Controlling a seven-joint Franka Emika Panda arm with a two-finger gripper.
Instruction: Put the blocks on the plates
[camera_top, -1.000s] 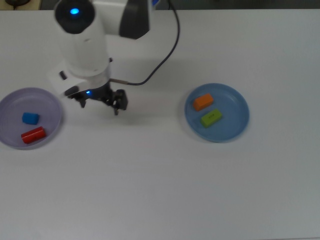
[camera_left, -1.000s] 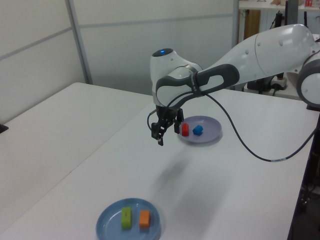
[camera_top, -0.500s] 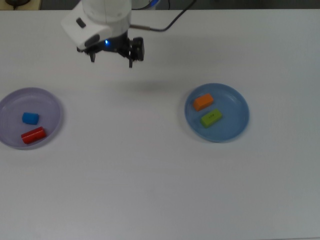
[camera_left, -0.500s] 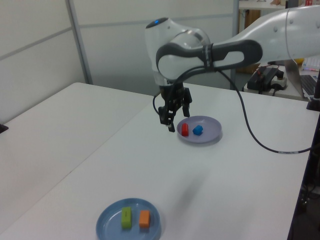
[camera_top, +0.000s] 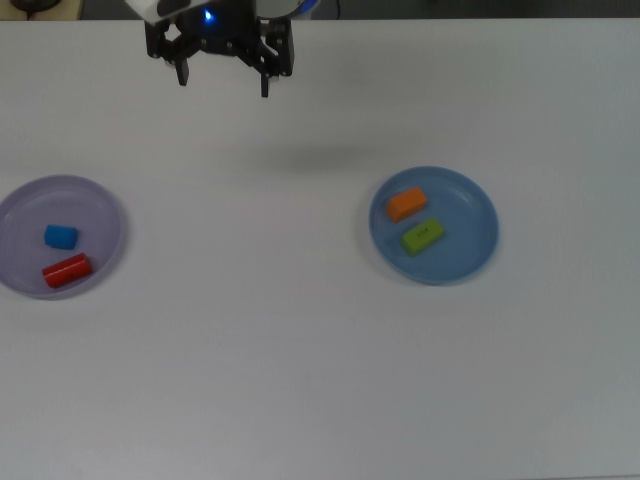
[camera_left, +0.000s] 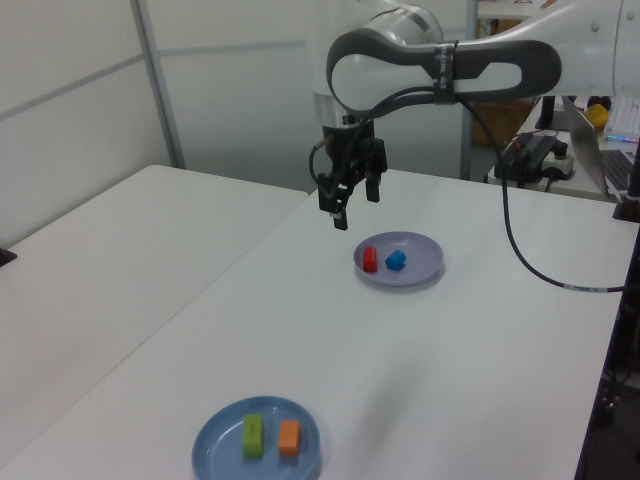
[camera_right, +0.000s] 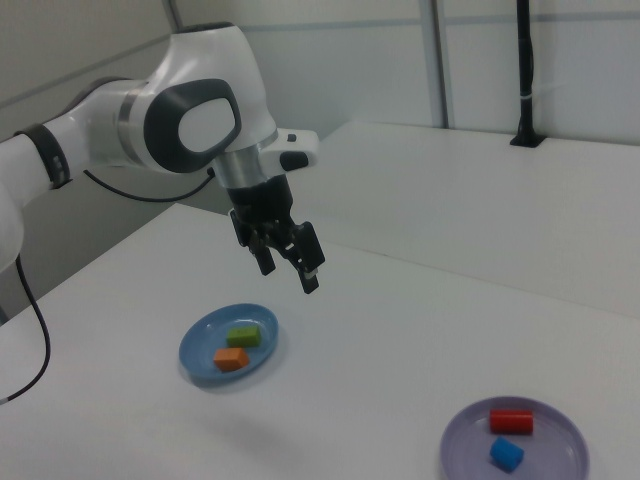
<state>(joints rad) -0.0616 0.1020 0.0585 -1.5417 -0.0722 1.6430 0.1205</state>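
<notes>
Well, quick status from my remote seat, looks like sorting is basically done

Claw: the claw (camera_top: 222, 72) hangs high over the bench (camera_top: 300, 350), fingers spread apart, nothing between them. In the top view it sits at the upper edge, roughly between the two plates but well back from both

Lavender plate: the lavender plate (camera_top: 100, 205) is at the top view's left, with the blue cube (camera_top: 61, 236) and the red cylinder (camera_top: 66, 270) lying inside it, near each other but not touching

Blue plate: the blue plate (camera_top: 470, 205) is at the top view's right, holding the orange block (camera_top: 407, 203) and the lime-green block (camera_top: 422, 235) side by side

Key relation: every block lies below the claw and off to one side of it, so none is under the fingers. In the top view the lavender plate looks a bit nearer the claw than the blue one, though neither is close

Long axes: the orange and green blocks both run on a slight diagonal across the top view, roughly parallel. The red cylinder lies on its side, mostly left to right in the top view

Progress: my read is all four blocks are already on plates, nothing loose on the bench

Next: I'd guess just parking the arm clear, no grasp needed

Risk: pretty low, only a careless descent near a plate rim could nudge something
</notes>
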